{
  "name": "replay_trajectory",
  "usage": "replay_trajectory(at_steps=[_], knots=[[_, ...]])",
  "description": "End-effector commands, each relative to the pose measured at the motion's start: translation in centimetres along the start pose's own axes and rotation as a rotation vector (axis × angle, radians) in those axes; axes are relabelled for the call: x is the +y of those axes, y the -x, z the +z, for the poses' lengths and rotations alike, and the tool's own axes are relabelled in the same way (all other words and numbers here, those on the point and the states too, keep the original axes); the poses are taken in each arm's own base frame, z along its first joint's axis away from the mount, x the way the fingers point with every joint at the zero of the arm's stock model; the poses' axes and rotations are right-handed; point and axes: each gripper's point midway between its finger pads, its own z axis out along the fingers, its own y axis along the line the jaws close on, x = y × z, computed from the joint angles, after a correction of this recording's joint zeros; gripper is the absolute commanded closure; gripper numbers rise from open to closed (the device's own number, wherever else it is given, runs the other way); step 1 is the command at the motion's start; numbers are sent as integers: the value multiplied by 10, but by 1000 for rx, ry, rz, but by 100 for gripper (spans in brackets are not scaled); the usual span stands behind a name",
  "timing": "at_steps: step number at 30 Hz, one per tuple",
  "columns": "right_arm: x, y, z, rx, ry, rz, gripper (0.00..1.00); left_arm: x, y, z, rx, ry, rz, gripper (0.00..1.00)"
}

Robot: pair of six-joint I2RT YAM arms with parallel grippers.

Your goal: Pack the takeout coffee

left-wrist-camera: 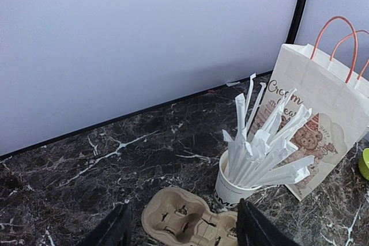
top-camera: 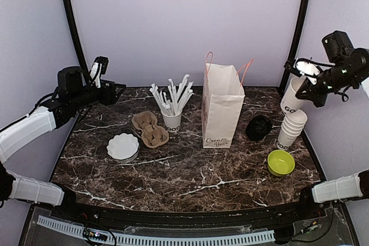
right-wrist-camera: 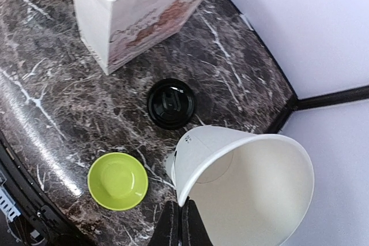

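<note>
Two arms: both are raised off the marble table [top-camera: 190, 180], one at each side, neither over the middle.
Left gripper [left-wrist-camera: 184, 233]: jaws stand wide with nothing between them; it hangs at the far left, looking down on the carrier and the straws.
White scalloped dish [top-camera: 123, 146]: left of centre, nothing visible in it.
Cardboard cup carrier [top-camera: 150, 129]: just right of the dish and slightly farther back, its wells unfilled.
Cup of wrapped straws [top-camera: 171, 120]: touching or just beside the carrier's right end.
Paper bag [top-camera: 222, 110]: upright at centre, mouth open, orange handles up; what is inside is hidden.
Black lid [right-wrist-camera: 170, 103]: on the table right of the bag; whether it is one lid or a small stack I cannot tell.
Stack of lidless cups [top-camera: 291, 128]: at the right edge, right of the lid.
Green bowl [right-wrist-camera: 117, 180]: near right, nearer than the lid and the stack.
Right gripper [right-wrist-camera: 179, 223]: pinched tight on the rim of a lidless white paper cup [right-wrist-camera: 248, 194], held tilted in the air above the stack, nothing visible inside.
Takeout coffee: no lidded cup shows anywhere; the nearest thing to one is the cup in the right claw.
Progress: early, by my judgement; one cup is in hand, nothing is lidded, seated in the carrier or visibly bagged.
Left to do: probably set the cup down, lid it, make a second and pack both.
</note>
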Motion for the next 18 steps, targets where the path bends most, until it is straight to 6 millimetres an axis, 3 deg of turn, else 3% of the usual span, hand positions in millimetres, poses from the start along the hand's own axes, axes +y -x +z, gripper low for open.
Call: replay_trajectory(at_steps=[1, 5, 10, 18], knots=[[41, 10, 27, -66, 231, -140, 100, 6, -4, 2, 18, 26, 28, 36], [70, 20, 48, -78, 390, -178, 100, 9, -8, 3, 24, 41, 50, 35], [104, 0, 79, -28, 464, -269, 100, 19, -12, 4, 54, 95, 83, 35], [186, 13, 84, -68, 721, -400, 100, 34, -18, 7, 88, 177, 90, 35]])
